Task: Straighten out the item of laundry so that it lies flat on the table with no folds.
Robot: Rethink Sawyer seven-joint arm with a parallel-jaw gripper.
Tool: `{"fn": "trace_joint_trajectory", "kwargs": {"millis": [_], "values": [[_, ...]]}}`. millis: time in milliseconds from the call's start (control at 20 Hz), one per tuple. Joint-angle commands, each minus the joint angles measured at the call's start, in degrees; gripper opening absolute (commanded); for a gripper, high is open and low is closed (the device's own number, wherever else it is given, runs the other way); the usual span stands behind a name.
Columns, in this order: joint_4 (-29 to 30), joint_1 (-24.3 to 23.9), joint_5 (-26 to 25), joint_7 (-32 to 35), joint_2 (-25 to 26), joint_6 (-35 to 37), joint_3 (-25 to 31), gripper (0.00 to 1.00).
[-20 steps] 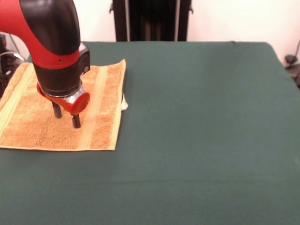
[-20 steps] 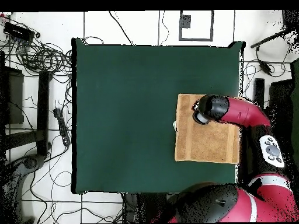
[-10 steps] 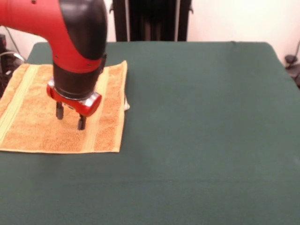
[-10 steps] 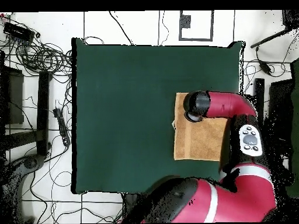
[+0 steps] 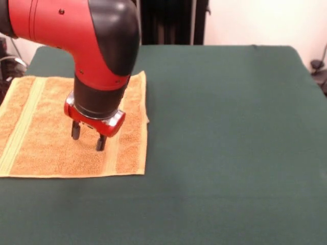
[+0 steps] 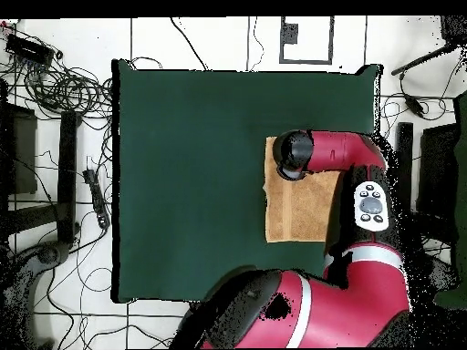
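The towel (image 5: 51,132) lies spread flat at the left side of the table (image 5: 230,127), its 2 pale bands showing, and over it, near its right band, stands the gripper (image 5: 88,136), its 2 fingers apart and holding nothing, tips at the cloth.

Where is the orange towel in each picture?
Front view: the towel lies flat at the left of the green table, under the gripper.
Overhead view: the towel lies at the table's right side, partly hidden by the red arm.
Shared landmark: the arm's black wrist, above the towel in both views.
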Motion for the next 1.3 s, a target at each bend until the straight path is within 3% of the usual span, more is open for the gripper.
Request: {"fn": "trace_joint_trajectory", "kwargs": {"millis": [50,400,750,1100,1300], "values": [[-0.08,2.24,5.63,-2.34,7.17,-0.87,11.91,1.00],[2.55,-0.54,9.88,-3.75,7.94,-0.93,15.74,1.00],[5.33,-0.61,16.84,1.58,8.12,1.48,16.57,1.00],[4.99,1.46,19.12,4.46,7.63,4.31,13.13,1.00],[5.56,0.81,20.57,2.41,7.49,7.31,12.83,1.00]]}}
